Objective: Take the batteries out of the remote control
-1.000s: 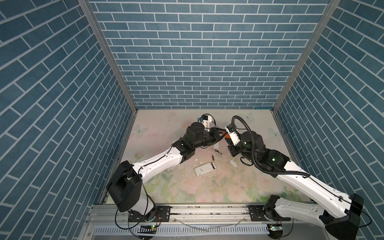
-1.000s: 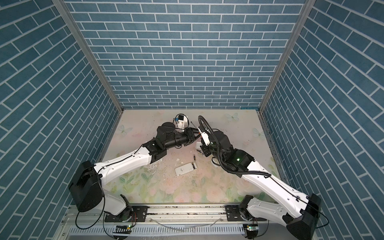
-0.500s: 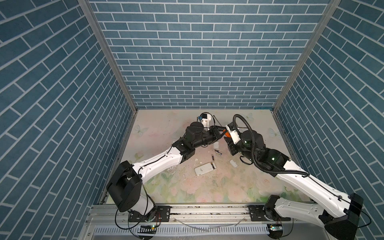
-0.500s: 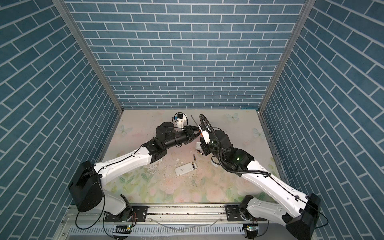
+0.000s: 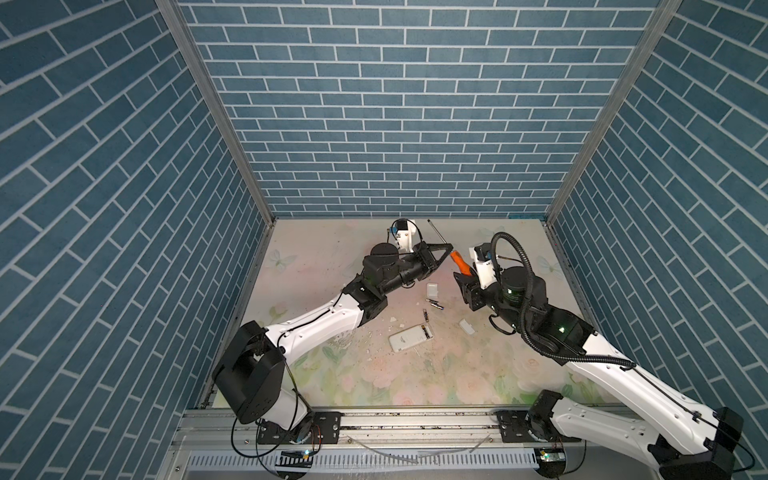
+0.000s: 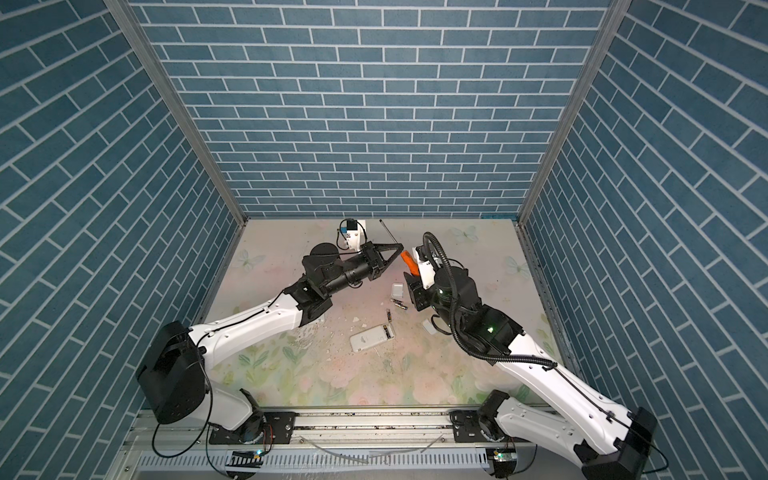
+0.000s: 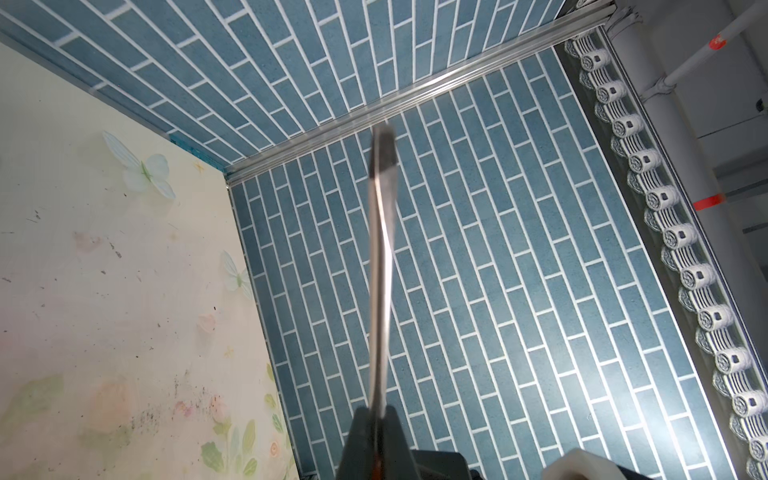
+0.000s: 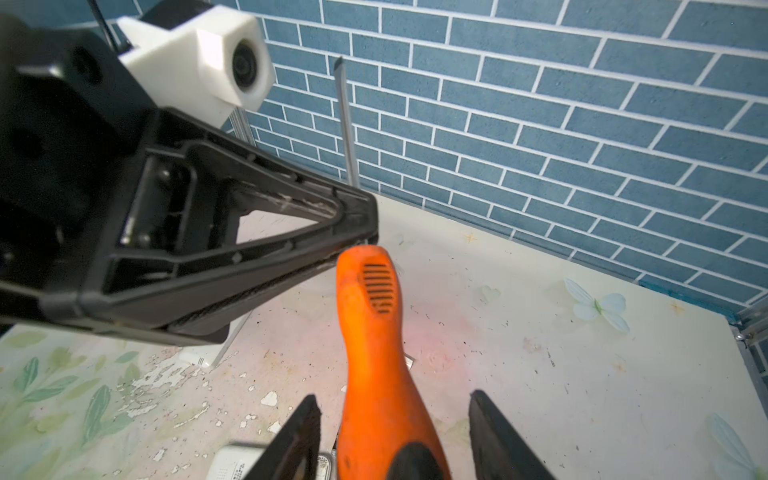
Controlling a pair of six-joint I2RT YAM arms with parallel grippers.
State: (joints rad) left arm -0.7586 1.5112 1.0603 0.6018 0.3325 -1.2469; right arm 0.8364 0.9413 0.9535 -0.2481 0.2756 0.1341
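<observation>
A white remote control (image 5: 409,338) (image 6: 370,339) lies on the floral mat, its battery bay (image 5: 426,331) open with a dark battery inside. Three loose batteries (image 5: 434,304) (image 6: 399,304) lie just behind it. In the air above them my left gripper (image 5: 448,250) (image 7: 376,417) is shut on the metal shaft (image 7: 380,270) of an orange-handled screwdriver (image 5: 461,261) (image 8: 372,328). My right gripper (image 5: 463,277) (image 8: 394,397) stands open around the handle, with gaps on both sides.
Two small white covers (image 5: 432,289) (image 5: 467,326) lie on the mat near the batteries. White flakes (image 8: 269,398) are scattered over the worn patch of the mat. Blue brick walls close in the back and both sides.
My left gripper has shut on the screwdriver's shaft. My right gripper's jaws have opened off the orange handle. The tool has moved up a little.
</observation>
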